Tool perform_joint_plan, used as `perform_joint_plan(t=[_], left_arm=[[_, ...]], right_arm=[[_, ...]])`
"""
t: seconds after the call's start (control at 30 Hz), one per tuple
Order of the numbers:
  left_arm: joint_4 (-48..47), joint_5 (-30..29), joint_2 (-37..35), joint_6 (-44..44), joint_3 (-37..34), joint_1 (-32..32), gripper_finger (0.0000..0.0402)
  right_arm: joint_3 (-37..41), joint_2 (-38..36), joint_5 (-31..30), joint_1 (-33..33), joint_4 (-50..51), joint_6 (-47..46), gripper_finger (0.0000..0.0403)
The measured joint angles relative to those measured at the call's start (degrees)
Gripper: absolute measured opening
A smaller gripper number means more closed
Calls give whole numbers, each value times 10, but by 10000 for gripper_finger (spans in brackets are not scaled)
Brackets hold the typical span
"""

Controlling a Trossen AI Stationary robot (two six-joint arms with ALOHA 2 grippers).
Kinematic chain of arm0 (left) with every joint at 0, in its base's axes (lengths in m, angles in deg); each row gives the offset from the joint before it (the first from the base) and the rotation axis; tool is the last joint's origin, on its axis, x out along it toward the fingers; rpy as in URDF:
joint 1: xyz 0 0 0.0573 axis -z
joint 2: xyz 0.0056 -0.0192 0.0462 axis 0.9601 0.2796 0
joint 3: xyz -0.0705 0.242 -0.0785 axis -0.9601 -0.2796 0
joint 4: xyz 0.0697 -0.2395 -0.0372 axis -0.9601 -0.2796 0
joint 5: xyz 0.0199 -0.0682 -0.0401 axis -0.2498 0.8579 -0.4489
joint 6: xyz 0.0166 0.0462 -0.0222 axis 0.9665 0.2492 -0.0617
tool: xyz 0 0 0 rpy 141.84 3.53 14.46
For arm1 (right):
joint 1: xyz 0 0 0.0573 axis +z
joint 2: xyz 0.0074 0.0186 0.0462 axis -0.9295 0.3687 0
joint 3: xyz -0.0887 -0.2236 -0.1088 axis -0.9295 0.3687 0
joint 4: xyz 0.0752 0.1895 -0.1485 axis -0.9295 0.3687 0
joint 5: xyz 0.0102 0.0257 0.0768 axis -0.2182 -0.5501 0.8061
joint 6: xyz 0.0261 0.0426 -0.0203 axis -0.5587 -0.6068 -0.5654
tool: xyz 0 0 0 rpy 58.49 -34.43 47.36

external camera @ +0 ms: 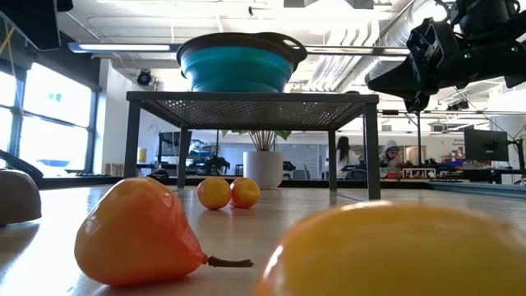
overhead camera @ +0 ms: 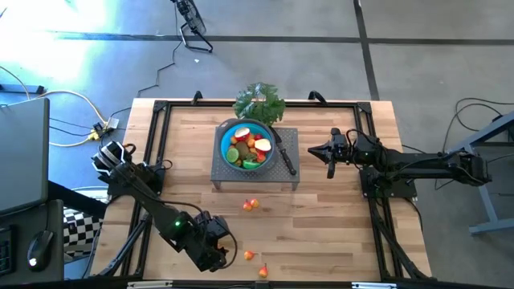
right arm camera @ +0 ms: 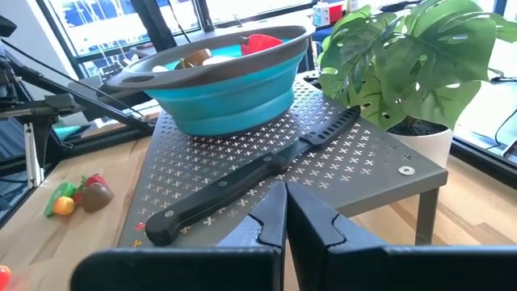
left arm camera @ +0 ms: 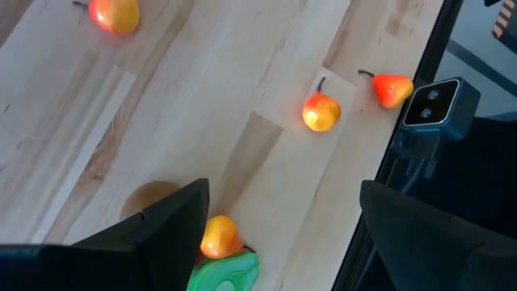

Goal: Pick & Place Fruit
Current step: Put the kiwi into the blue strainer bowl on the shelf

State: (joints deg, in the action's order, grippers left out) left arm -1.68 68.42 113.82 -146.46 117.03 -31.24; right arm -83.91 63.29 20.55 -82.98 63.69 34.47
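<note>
A bright workshop floor surrounds the pale wooden table (overhead camera: 321, 233), and the level camera looks across it to windows and people seated at desks far behind. Biggest thing on the table is the grey perforated metal stand (overhead camera: 233, 172), and on it sits the blue collapsible bowl (overhead camera: 226, 138), loaded with toy fruit (overhead camera: 249, 148) — red, orange, green and cream pieces heaped inside. Behind the stand is a leafy green plant (overhead camera: 259, 102) in a white pot (external camera: 264, 168). A black-handled knife (overhead camera: 284, 152) lies on the stand just beside the bowl, on its right-arm side.

Right gripper (overhead camera: 312, 149) hovers near that edge of the stand, fingers pressed together with nothing between them; its own camera looks straight over the knife toward the bowl.

Left gripper (overhead camera: 218, 250) is raised well above the table near the table's front edge, fingers spread wide and holding nothing. Between them, its wrist camera shows a small orange fruit on a green piece (left arm camera: 224, 255) on the wood. Just beside it lie two orange-red toy pears (overhead camera: 250, 255) near the front edge, one filling the level camera's foreground. Farther toward the stand, a pair of small orange fruits (overhead camera: 250, 205) sit touching each other, out in the open.
</note>
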Motion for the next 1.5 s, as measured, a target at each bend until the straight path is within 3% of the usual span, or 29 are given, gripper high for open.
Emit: perform_joint_plan(t=[0.83, 1.1, 1.27, 1.5], left_arm=[[32, 8, 0, 3, 0, -23, 313], [-58, 62, 0, 32, 0, -47, 313], [-123, 63, 0, 31, 0, -47, 313], [-127, 46, 8, 18, 0, -47, 313]], right_arm=[[0, 0, -2, 0, 0, 0, 2], [0, 0, -2, 0, 0, 0, 2], [0, 0, -2, 0, 0, 0, 2], [0, 0, -2, 0, 0, 0, 2]])
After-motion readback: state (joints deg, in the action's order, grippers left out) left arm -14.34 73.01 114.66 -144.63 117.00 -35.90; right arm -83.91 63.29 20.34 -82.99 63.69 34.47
